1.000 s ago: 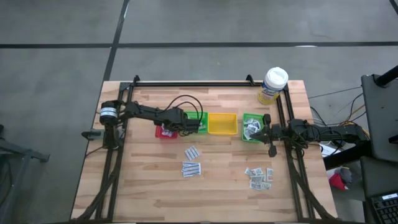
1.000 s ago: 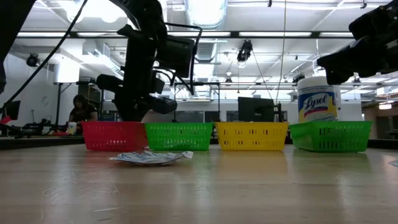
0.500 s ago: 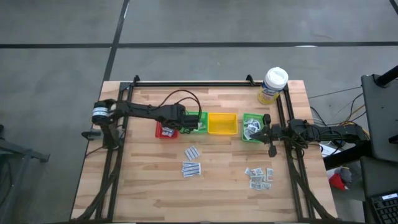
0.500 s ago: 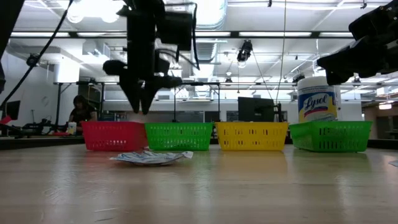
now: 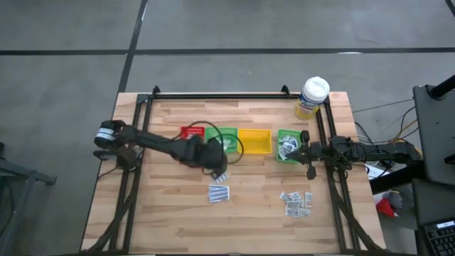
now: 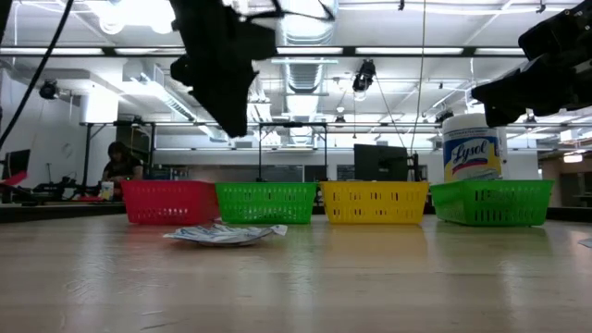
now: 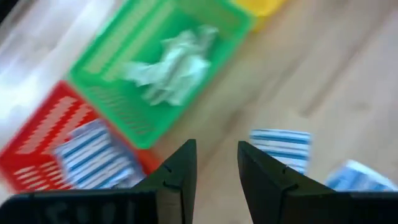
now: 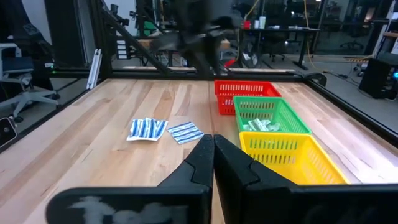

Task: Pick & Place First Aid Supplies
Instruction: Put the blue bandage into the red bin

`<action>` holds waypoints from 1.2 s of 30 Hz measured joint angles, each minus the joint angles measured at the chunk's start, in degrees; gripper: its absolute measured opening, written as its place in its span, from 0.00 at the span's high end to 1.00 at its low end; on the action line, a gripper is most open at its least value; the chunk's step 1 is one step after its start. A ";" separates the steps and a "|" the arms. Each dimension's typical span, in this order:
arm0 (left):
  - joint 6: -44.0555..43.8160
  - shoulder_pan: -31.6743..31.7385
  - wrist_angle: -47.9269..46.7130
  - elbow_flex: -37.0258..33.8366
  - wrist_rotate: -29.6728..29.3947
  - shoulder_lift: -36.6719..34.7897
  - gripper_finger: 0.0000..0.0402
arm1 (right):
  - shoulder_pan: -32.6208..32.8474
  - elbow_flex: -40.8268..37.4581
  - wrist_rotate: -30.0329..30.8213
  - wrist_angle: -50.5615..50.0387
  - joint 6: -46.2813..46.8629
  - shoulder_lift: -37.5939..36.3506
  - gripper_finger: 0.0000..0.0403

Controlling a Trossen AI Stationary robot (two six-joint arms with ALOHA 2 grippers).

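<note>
While my left gripper [image 5: 219, 165] hangs above the wood just in front of the red tray [image 5: 190, 133] and the neighbouring green tray [image 5: 229, 135], I can see through its wrist camera that its fingers [image 7: 176, 176] stand a little apart with nothing between them. That same view shows blue-striped white packets [image 7: 93, 152] lying in the red tray and pale green-white sachets [image 7: 171, 61] heaped in the green one, plus a striped packet [image 7: 281, 144] on the table [image 5: 163, 206] beyond the fingertips. From overhead, striped packets lie loose near the table's middle, one group [image 5: 219, 193] just in front of the left gripper. A second cluster of small grey-white squares [image 5: 296, 203] sits well apart toward the right front. The yellow tray [image 5: 254, 141] comes next in the row, then another green tray [image 5: 288, 146] holding crumpled pale packets. My right gripper [image 5: 304, 151] waits beside that far green tray, its fingers [image 8: 208, 163] pressed together, empty. The Lysol tub [image 5: 312, 97] stands at the back right corner.
</note>
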 joint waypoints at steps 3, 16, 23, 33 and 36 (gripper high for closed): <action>0.92 -2.73 3.53 -0.02 -0.02 0.00 0.73 | -0.02 0.00 -0.01 0.00 0.04 0.00 0.98; 5.00 -9.40 11.68 -0.26 4.49 1.22 0.73 | -0.02 0.02 0.00 0.00 0.05 0.17 0.98; 4.47 -9.68 13.40 -1.88 4.43 1.32 0.73 | -0.01 0.00 -0.01 0.00 0.08 0.17 0.98; -5.07 -9.63 17.14 -11.89 4.54 1.42 0.73 | 0.00 0.00 -0.02 0.00 0.02 0.20 0.98; -5.50 -9.51 16.90 -13.85 4.56 1.42 0.73 | 0.00 0.00 -0.02 -0.02 0.07 0.20 0.98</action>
